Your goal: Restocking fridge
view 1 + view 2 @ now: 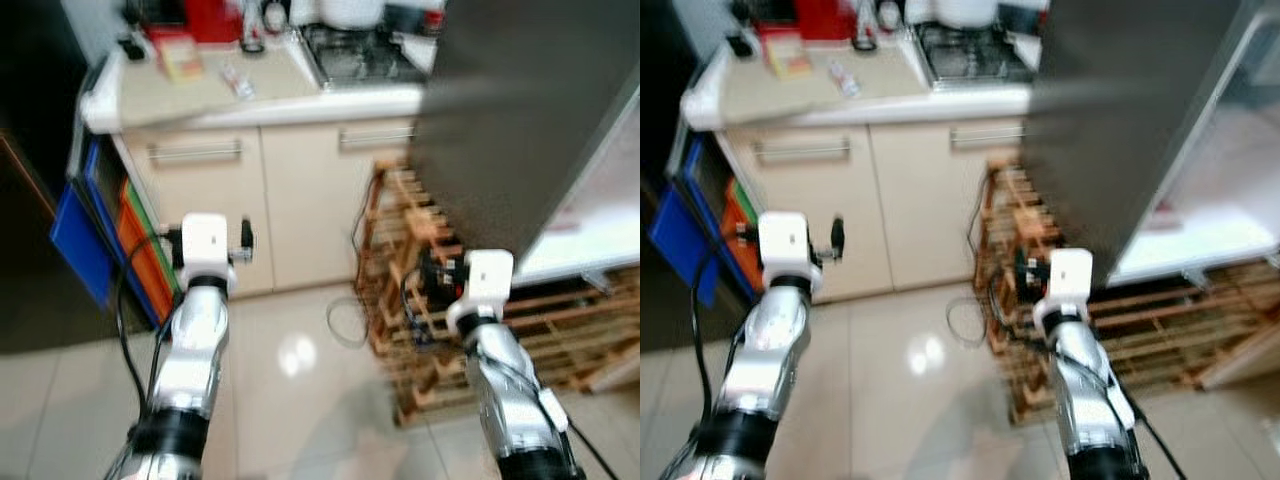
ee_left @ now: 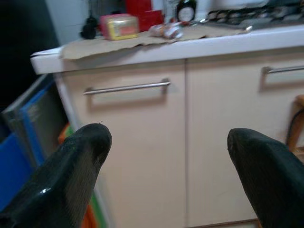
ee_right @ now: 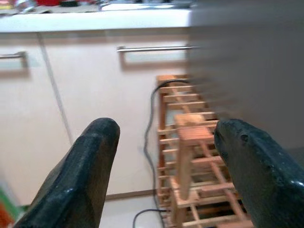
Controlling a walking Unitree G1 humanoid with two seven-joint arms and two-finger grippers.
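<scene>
With both the left gripper [image 2: 166,156] and right gripper [image 3: 164,161] wide and empty, take the heavy, stiff fridge door [image 1: 510,120] by its edge

Two silver jointed arms, black collar bands near the elbows, white box-shaped wrist housings, black cables along each arm, left gripper [image 2: 166,175] and right gripper [image 3: 164,178] each with two glossy black rounded fingers [image 2: 71,175].

Cream cabinets [image 1: 260,200] are standing under a cluttered counter [image 1: 200,95] — a wooden slatted rack [image 1: 420,300] is sitting beside them, a black cable [image 1: 345,320] trailing onto glossy tiles [image 1: 290,400].
</scene>
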